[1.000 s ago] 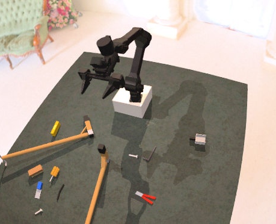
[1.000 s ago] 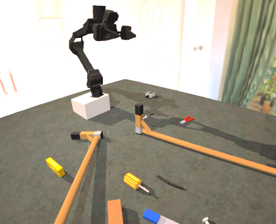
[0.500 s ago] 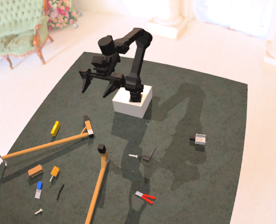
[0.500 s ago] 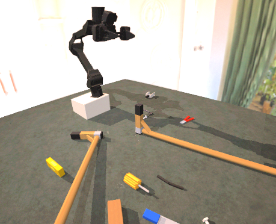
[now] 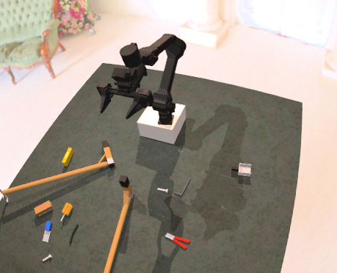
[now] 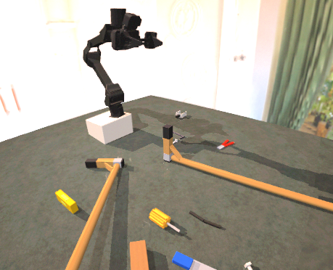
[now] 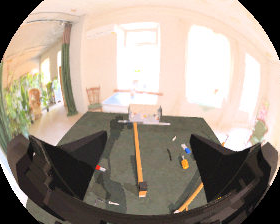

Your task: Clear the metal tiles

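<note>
My gripper (image 5: 114,114) (image 6: 152,43) (image 7: 149,133) is wide open and empty, high above the table beside the arm's base. A long wooden-handled tool (image 5: 117,235) (image 6: 240,178) (image 7: 138,150) lies with its black-capped grip upright at the near end; the exterior view shows a flat metal blade at its far end. A second long-handled tool (image 5: 56,178) (image 6: 94,218) (image 7: 191,198) lies to its side, its black-capped grip lying flat. Which is the scraper is not certain. A pale metallic box-like thing (image 7: 145,114) stands far off in the wrist view; plate, catch box and tiles cannot be told apart there.
A yellow block (image 5: 67,156) (image 6: 67,201), an orange-brown block (image 5: 43,208), a yellow-handled screwdriver (image 5: 67,210), a blue-handled tool (image 5: 48,226) and a dark stick (image 5: 73,234) lie around the handles. Red pliers (image 5: 180,240), a hex key (image 5: 184,188) and a small pale holder (image 5: 244,169) lie on the other side.
</note>
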You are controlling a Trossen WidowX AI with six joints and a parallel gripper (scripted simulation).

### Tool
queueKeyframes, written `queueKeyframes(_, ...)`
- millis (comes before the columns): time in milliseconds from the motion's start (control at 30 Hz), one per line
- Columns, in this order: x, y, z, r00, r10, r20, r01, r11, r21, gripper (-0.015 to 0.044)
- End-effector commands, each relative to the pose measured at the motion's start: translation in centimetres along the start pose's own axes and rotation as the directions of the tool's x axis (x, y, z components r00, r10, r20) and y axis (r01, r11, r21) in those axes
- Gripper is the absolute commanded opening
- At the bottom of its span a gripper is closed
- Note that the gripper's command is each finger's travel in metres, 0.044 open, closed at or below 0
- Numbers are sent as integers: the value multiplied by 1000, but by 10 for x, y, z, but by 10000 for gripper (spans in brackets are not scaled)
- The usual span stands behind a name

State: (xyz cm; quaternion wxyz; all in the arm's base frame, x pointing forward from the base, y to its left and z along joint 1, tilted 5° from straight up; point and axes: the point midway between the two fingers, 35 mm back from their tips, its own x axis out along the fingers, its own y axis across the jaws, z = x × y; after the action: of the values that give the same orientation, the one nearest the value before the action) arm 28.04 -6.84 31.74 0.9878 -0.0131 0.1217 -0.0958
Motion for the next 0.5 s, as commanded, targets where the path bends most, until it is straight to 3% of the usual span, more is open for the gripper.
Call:
queueKeyframes(0, 0, 1, 1, 1000, 5, 4, -5, 1000, 5, 440)
queueKeyframes(467, 26, 1, 7, 996, 14, -87, -14, 1000, 5, 440)
